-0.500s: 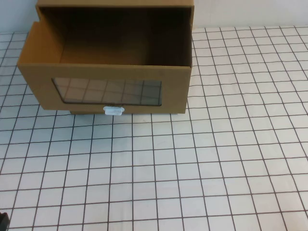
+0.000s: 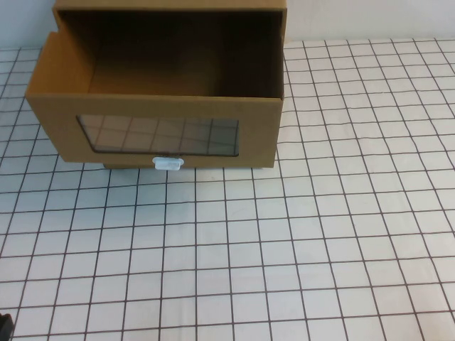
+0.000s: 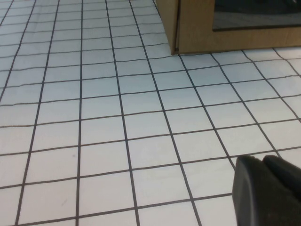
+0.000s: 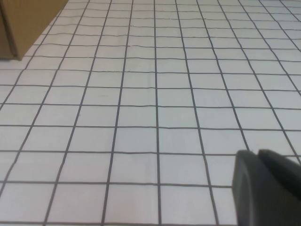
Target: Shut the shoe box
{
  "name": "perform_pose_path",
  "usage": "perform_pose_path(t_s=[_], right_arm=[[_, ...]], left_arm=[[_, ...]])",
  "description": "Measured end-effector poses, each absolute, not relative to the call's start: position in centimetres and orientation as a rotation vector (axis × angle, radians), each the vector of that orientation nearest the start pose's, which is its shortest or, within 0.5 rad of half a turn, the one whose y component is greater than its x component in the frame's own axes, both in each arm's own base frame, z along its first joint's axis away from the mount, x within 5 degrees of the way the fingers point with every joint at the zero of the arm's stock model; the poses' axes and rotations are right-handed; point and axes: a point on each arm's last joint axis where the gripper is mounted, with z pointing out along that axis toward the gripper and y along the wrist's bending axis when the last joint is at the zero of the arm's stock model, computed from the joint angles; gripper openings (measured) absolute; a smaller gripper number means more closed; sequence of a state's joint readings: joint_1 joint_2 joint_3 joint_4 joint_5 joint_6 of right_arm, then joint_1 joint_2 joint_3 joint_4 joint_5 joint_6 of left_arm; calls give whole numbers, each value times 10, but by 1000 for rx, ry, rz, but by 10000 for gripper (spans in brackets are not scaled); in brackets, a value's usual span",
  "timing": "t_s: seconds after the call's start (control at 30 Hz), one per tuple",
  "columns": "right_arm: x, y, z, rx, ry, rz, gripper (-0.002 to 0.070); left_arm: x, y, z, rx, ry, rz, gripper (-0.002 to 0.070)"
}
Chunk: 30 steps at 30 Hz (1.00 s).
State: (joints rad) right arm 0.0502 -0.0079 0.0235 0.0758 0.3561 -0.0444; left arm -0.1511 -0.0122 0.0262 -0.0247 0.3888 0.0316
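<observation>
The shoe box (image 2: 259,131) stands at the far left of the table in the high view, brown cardboard with its drawer pulled out towards me and its inside empty. The front has a clear window (image 2: 160,135) with a small white pull tab (image 2: 168,163) below it. My left gripper (image 3: 261,162) is shut and empty, low over the cloth at the near left, well short of the box's corner (image 3: 197,33). My right gripper (image 4: 257,155) is shut and empty over the cloth at the near right, far from the box's edge (image 4: 19,23).
The table is covered by a white cloth with a black grid (image 2: 284,249). A pale wall rises behind the box. A dark bit of the left arm (image 2: 3,323) shows at the high view's near left corner.
</observation>
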Motion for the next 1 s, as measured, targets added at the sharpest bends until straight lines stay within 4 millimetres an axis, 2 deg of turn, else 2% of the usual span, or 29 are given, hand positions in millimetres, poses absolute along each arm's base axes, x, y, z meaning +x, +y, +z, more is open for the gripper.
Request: perform_pose_path(t_s=[0.23,0.37,0.47,0.57,0.8,0.9,1.0], right_arm=[[53,5,175,-40,1845,78,-14],[55,5,181,-34,1773,75,-14],[57,4,192,-24,1644,71,-13],[56,2,212,-9,1430,63,-13],[40,-2,251,22,957,46,-14],[34,-2,259,29,847,42,-14],[31,-3,261,31,808,41,-14]], left_arm=[[52,-9,172,154,1854,-107,-4],[54,-9,178,147,1786,-109,-4],[55,-9,188,137,1685,-112,-4],[56,-9,201,116,1539,-123,-4],[49,-7,233,35,1181,-199,-4],[47,-6,238,30,1123,-205,-4],[47,-6,238,29,1120,-206,-4]])
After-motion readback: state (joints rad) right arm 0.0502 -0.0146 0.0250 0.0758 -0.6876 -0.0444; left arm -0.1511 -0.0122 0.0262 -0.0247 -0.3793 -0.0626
